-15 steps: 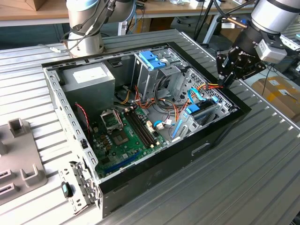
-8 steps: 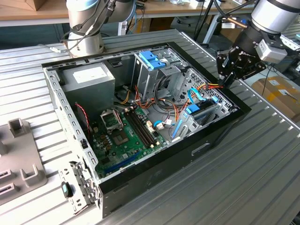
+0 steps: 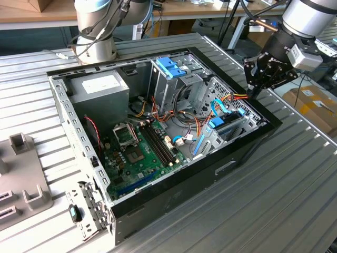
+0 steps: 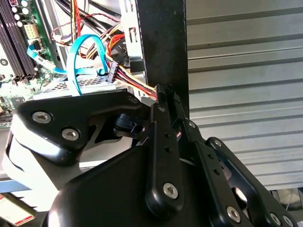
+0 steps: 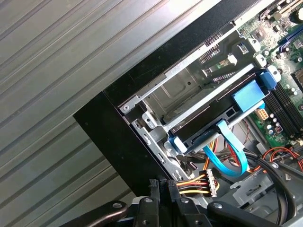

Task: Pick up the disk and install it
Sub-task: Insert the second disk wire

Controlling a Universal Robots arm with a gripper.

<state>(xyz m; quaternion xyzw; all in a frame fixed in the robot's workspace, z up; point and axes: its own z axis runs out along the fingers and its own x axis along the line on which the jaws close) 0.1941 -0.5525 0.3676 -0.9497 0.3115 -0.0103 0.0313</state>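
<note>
Black and two-fingered, the gripper (image 3: 256, 90) hangs over the computer case's (image 3: 174, 203) corner at the exterior view's right, just above the black rim; in both wrist views its fingers (image 4: 163, 142) lie closed on a bundle of red, yellow and black power wires (image 5: 191, 183) that ends in a white connector (image 5: 211, 182); the bundle runs over the case's edge in the second wrist view.

The disk (image 5: 208, 122) sits inside the case, in the bay near that same corner, standing on edge beside a metal bar; light-blue plastic shows at its ends, one larger tab (image 5: 247, 95) toward the motherboard (image 3: 139, 150) and a smaller one near the case wall; a light-blue flat cable (image 5: 232, 151) loops out from its edge; in the exterior view the drive (image 3: 226, 124) appears low in the bay, beside the grey drive cage (image 3: 174, 79) topped by a blue bracket (image 3: 171, 66).

A grey power supply (image 3: 100, 89) occupies the far corner; the case rests on a ribbed metal table (image 3: 284, 179), open side up.
</note>
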